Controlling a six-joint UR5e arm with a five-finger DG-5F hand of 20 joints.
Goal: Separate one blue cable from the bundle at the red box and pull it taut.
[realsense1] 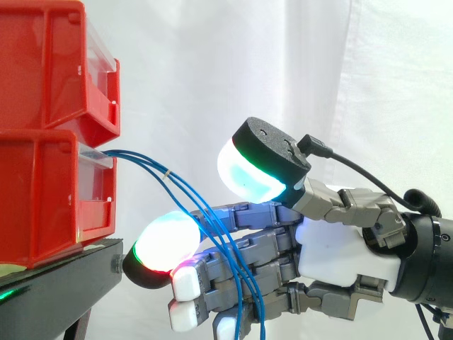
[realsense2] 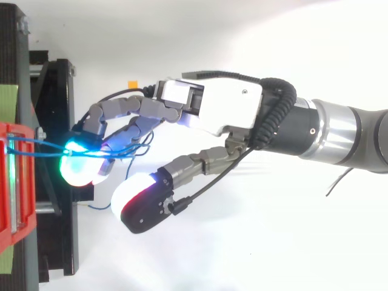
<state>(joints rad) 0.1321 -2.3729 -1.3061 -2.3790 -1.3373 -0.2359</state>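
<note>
cables leave the lower box at nine o'clock in the side view, tied together, then slope toward five o'clock across the hand and hang slack. its fingers lie curled behind them, thumb raised at twelve, nothing pinched. top view: fingers reach to nine o'clock, cables crossing them. i judge none separated yet; pulling taut is left.

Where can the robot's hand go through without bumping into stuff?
Free: the gap before the white curtain, above the blue cables, between the upper red bin and the thumb. Also the white patch beside the black stand, alongside the arm in the top view. Crowded: from the lower red bin to the hand, where cables cross the fingers.
</note>
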